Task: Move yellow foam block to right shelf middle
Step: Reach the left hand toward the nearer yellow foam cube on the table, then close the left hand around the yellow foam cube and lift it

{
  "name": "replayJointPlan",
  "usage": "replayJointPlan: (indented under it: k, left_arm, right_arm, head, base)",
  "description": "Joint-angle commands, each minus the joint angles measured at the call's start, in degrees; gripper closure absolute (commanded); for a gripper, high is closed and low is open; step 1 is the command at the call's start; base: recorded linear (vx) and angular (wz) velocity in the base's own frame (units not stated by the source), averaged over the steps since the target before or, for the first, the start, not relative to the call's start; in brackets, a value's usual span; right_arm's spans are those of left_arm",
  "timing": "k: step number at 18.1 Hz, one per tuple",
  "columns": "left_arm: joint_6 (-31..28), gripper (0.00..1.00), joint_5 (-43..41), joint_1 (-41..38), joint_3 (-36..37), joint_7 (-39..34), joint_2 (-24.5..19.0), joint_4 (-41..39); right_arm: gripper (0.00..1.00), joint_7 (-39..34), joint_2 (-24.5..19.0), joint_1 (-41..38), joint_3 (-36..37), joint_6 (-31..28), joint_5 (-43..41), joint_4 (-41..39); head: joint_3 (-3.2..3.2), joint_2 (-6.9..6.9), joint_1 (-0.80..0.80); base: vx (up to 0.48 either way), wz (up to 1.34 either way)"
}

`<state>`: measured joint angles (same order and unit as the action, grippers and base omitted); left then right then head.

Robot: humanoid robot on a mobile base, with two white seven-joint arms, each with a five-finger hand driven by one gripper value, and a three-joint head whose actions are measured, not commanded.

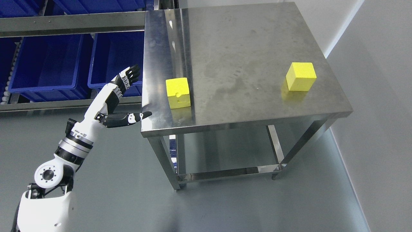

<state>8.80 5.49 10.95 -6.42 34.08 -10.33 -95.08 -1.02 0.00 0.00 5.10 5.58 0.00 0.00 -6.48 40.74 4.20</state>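
Two yellow foam blocks stand on a steel table (244, 48). One yellow foam block (178, 92), with a notch cut in its front face, sits near the table's left front corner. The other yellow block (301, 76) rests near the right edge. My left hand (134, 95) hovers just off the table's left edge, left of the notched block, fingers spread and thumb pointing at the table rim. It holds nothing. The right arm does not show.
Blue plastic bins (48, 61) sit on a rack behind the left arm, with a grey rail (70, 24) above them. The table has lower crossbars (225, 151). A pale wall (379, 96) runs along the right. Grey floor surrounds the table.
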Motion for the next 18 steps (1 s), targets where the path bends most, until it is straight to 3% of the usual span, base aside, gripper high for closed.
replayJointPlan:
  k: [1, 8, 18]
  left_arm:
    - [-2.37, 0.02, -0.65, 5.21, 3.34, 0.99, -4.44, 5.25]
    - [-2.91, 0.02, -2.41, 9.18, 14.14, 1.17, -2.42, 10.61]
    - [-2.73, 0.02, -8.47, 14.71, 16.09, 2.48, 0.66, 22.82]
  right_arm:
    - [0.0, -0.04, 1.0, 0.09, 0.0, -0.04, 0.0, -1.0]
    - [0.0, -0.04, 1.0, 0.09, 0.0, -0.04, 0.0, -1.0]
    - [0.0, -0.04, 1.0, 0.09, 0.0, -0.04, 0.0, -1.0]
  head:
    - [0.0, 0.0, 0.0]
    - [0.0, 0.0, 0.0]
    - [0.0, 0.0, 0.0]
  base:
    - [0.0, 0.0]
    - [0.0, 0.0]
    - [0.0, 0.0]
